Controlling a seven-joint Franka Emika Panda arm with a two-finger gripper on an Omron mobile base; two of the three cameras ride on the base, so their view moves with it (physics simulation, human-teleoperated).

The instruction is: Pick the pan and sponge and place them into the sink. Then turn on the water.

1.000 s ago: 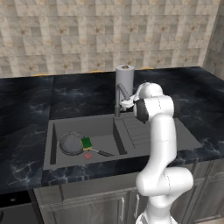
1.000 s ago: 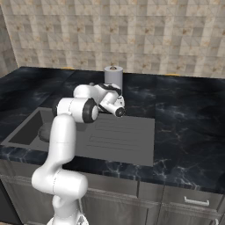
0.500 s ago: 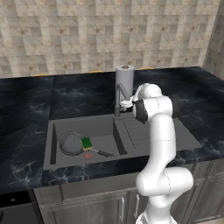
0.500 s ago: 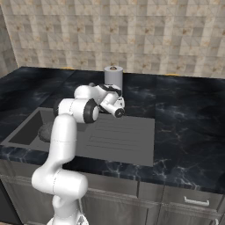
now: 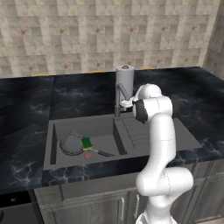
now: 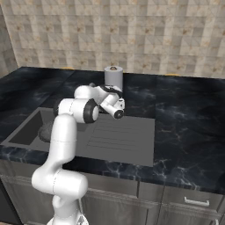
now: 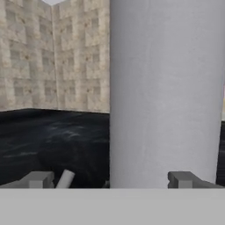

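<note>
A matte grey rectangular sink (image 5: 52, 148) with a ribbed drainboard (image 6: 118, 138) is set in a glossy black marbled counter (image 5: 26, 109). In the basin lies the pan (image 5: 70, 143), round, shallow and dark, its thin handle angled toward the front. The sponge (image 5: 87, 143), a small green-topped block, rests on the pan's rim. The gripper (image 7: 112, 180), fingers (image 7: 39, 179) spread wide and holding nothing, sits near the angular grey faucet (image 5: 120, 98), facing a smooth pale cylinder (image 7: 165, 92)
</note>
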